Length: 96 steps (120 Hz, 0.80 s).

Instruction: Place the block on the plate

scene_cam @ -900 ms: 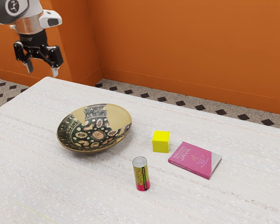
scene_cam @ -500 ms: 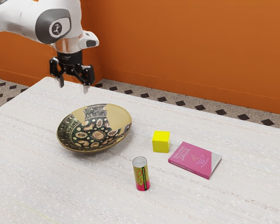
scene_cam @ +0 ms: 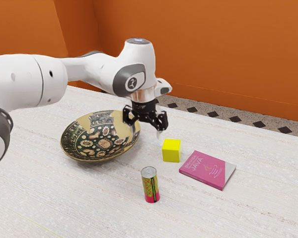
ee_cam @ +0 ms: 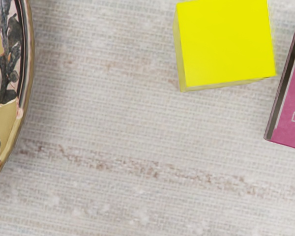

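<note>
My gripper point(scene_cam: 146, 133) hangs in the air between the plate and the block in the exterior view, its two fingers spread apart with nothing between them. The yellow block point(scene_cam: 171, 150) rests on the table, a little lower and toward the exterior view's right from the fingers. A wide, bowl-like patterned plate point(scene_cam: 103, 141) stands on the other side. From the hand's camera I see the block point(ee_cam: 225, 44) from above and part of the plate's rim point(ee_cam: 25, 73), with bare table between the two.
A pink book point(scene_cam: 207, 170) lies beside the block; its corner point(ee_cam: 291, 113) shows in the wrist view too. Nearer the exterior camera, an upright can point(scene_cam: 150, 185) stands on the white table point(scene_cam: 94, 203).
My arm has swung from the exterior view's upper left toward its right, past the plate, and the hand has come lower, near the block. The plate, block, can and book have stayed put.
</note>
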Available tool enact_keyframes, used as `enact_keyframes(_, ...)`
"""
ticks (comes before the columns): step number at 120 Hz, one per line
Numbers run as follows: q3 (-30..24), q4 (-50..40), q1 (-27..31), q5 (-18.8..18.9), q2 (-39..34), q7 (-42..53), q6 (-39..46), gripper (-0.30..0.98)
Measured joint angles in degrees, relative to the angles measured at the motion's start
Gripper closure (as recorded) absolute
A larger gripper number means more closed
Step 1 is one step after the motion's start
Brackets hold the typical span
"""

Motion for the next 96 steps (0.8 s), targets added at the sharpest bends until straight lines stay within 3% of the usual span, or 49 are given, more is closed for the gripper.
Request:
enact_keyframes(32, -0.4, 11.6, 0.1, -1.4, 12.5, -4.6, 4.2, 0.00)
enact_keyframes(96, -0.5, 14.9, 0.9, -1.2, 20.1, -5.7, 12.9, 0.00)
